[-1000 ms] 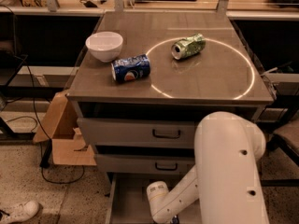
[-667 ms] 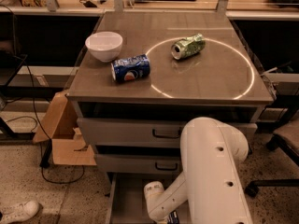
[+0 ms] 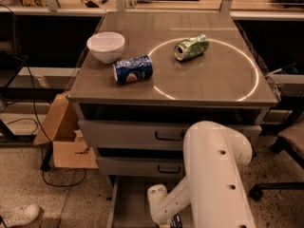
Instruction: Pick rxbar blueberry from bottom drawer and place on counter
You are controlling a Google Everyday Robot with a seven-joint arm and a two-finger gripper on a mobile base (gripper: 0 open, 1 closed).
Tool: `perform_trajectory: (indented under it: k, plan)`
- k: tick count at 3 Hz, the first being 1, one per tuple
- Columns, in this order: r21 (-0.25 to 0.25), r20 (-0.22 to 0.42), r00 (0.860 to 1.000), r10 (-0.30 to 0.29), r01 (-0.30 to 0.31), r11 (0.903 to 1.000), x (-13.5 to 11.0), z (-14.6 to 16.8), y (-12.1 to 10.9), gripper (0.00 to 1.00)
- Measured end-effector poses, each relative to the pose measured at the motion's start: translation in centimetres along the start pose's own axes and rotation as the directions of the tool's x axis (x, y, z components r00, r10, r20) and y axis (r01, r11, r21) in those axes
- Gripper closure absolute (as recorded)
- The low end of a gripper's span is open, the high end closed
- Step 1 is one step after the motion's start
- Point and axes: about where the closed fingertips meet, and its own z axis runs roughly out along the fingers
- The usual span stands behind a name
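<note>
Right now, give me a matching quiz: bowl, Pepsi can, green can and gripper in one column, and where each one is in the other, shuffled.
1. bowl
2. Pepsi can
3. green can
4. gripper

A. low in the open bottom drawer, at the picture's lower edge
B. upright near the counter's left edge
C. on its side on the circle's far line
D. on its side just left of the circle

Pairs: 1-B, 2-D, 3-C, 4-A.
</note>
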Motion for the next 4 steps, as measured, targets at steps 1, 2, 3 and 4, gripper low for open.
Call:
perform_trajectory:
  k: [1,2,3,4]
  plan:
    - [-0.002,0.0,1.0,0.012,-0.012,0.9999,0.4,2.1,-0.9,0.0]
    - [0.002,-0.013,1.0,0.014,-0.014,0.9999,1.0,4.1,-1.6,0.0]
    - [-0.01,-0.036,0.999,0.021,-0.022,0.9997,2.3,6.2,-1.6,0.0]
    - [-0.025,-0.07,0.997,0.019,-0.021,0.9995,3.9,8.1,-1.0,0.0]
